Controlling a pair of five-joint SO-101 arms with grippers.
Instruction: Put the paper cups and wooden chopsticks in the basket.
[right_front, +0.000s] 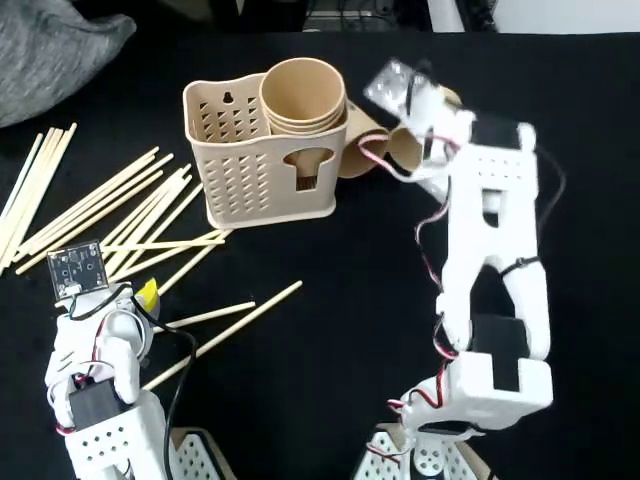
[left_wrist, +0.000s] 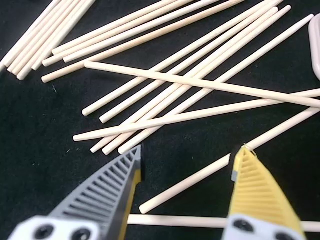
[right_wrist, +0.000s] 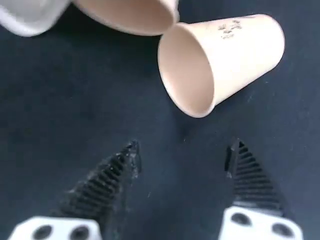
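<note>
Basket (right_front: 250, 170) beige w/ rows of small holes. Paper cups (right_front: 303, 95) tan, chopsticks (left_wrist: 200, 83) pale wood. Table (right_front: 330, 330) black. Left gripper (left_wrist: 190, 150) grey + yellow, ribbed; right gripper (right_wrist: 182, 147) black, ribbed. Arms (right_front: 490, 230) white.

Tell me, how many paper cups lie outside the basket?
2, both on their sides beside the basket: one cup before the right gripper, the other cup next to it. The arm may hide more.
</note>
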